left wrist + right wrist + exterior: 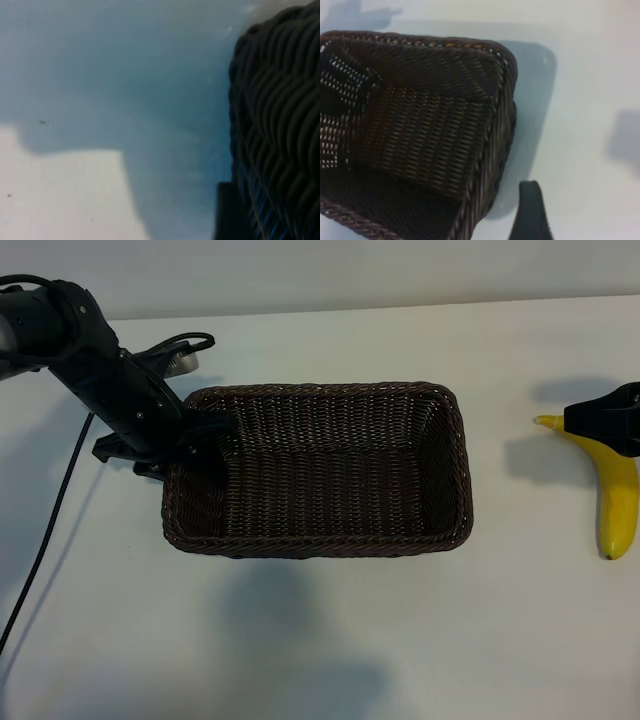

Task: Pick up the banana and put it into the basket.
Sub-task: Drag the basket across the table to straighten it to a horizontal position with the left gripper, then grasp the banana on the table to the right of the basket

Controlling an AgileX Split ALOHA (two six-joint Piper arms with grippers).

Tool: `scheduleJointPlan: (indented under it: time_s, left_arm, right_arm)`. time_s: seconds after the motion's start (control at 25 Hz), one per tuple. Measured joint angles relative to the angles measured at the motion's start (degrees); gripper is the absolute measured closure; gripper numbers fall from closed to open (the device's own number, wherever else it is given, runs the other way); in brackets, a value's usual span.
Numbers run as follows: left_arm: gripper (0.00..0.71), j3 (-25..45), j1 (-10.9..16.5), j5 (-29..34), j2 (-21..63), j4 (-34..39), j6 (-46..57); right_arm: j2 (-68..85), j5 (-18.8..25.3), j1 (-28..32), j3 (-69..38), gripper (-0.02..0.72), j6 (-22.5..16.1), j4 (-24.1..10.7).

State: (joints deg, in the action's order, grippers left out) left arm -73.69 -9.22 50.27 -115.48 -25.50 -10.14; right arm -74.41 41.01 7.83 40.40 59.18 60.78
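While the left gripper point(190, 435) sits at the basket's point(320, 540) left rim, grip unreadable, the basket rests mid-table. At far right, the right gripper point(605, 418), apparently parted and holding nothing, overlaps the banana's point(618, 500) stem end.

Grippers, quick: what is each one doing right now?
Left gripper: at the basket's left end, cannot be told whether open or closed.
Right gripper: open, over the banana's stem end, holding nothing.

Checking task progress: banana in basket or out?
Out. The banana lies on the table right of the basket, whose floor is bare.
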Motion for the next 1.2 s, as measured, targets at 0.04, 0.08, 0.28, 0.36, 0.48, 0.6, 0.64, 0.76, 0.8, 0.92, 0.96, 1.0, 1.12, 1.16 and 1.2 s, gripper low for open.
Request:
scheduleJointPlan:
  time_s: [0.04, 0.08, 0.28, 0.36, 0.48, 0.6, 0.64, 0.76, 0.8, 0.92, 0.96, 1.0, 1.12, 1.16, 1.2]
  left_arm:
    - [0.175, 0.00, 0.00, 0.00, 0.55, 0.06, 0.00]
    - [0.134, 0.00, 0.00, 0.00, 1.44, 0.34, 0.00]
    - [0.076, 0.00, 0.00, 0.78, 7.84, 2.89, 0.74]
    - [0.081, 0.00, 0.00, 1.70, 10.71, 3.56, 1.12]
    - [0.098, 0.00, 0.00, 2.38, 14.83, 5.83, 3.04]
    - [0.115, 0.00, 0.00, 2.60, 18.61, 10.18, 5.23]
    - [0.118, 0.00, 0.00, 2.65, 19.69, 12.42, 5.87]
    - [0.120, -0.13, 0.00, 2.83, 21.71, 21.04, 9.62]
    - [0.120, -0.19, 0.00, 2.88, 22.03, 24.31, 11.17]
    - [0.120, -0.24, 0.00, 2.88, 22.22, 31.48, 15.62]
    - [0.120, -0.24, 0.26, 2.88, 22.22, 33.18, 16.39]
    - [0.120, -0.24, 0.85, 2.88, 22.22, 34.06, 16.88]
    - [0.120, -0.24, 3.37, 3.16, 22.22, 35.41, 17.18]
    - [0.120, -0.24, 4.61, 3.30, 22.22, 35.42, 17.18]
    - [0.120, -0.24, 5.82, 3.46, 22.22, 35.42, 17.06]
  right_arm:
    - [0.00, 0.00, 0.00, 0.00, 0.163, 0.00, 0.00]
    - [0.00, 0.00, 0.00, 0.00, 0.163, 0.00, 0.00]
    - [0.00, 0.00, 0.00, 0.00, 0.163, 0.00, 0.00]
    - [0.00, 0.00, 0.00, 0.00, 0.163, 0.00, 0.00]
    - [0.00, 0.00, 0.00, 0.00, 0.163, 0.00, 0.00]
    - [0.00, 0.00, 0.00, 0.00, 0.163, 0.00, 0.00]
    - [0.00, 0.00, 0.00, 0.00, 0.163, 0.00, 0.00]
    - [0.00, 0.00, 0.00, 0.00, 0.163, 0.00, 0.00]
    - [0.00, 0.00, 0.00, 0.00, 0.163, 0.00, 0.00]
    - [0.00, 0.00, 0.00, 0.00, 0.163, 0.00, 0.00]
    - [0.00, 0.00, 0.00, 0.00, 0.163, 0.00, 0.00]
    - [0.00, 0.00, 0.00, 0.00, 0.163, 0.00, 0.00]
    - [0.00, 0.00, 0.00, 0.00, 0.163, 0.00, 0.00]
    - [0.00, 0.00, 0.00, 0.00, 0.163, 0.00, 0.00]
    - [0.00, 0.00, 0.00, 0.00, 0.163, 0.00, 0.00]
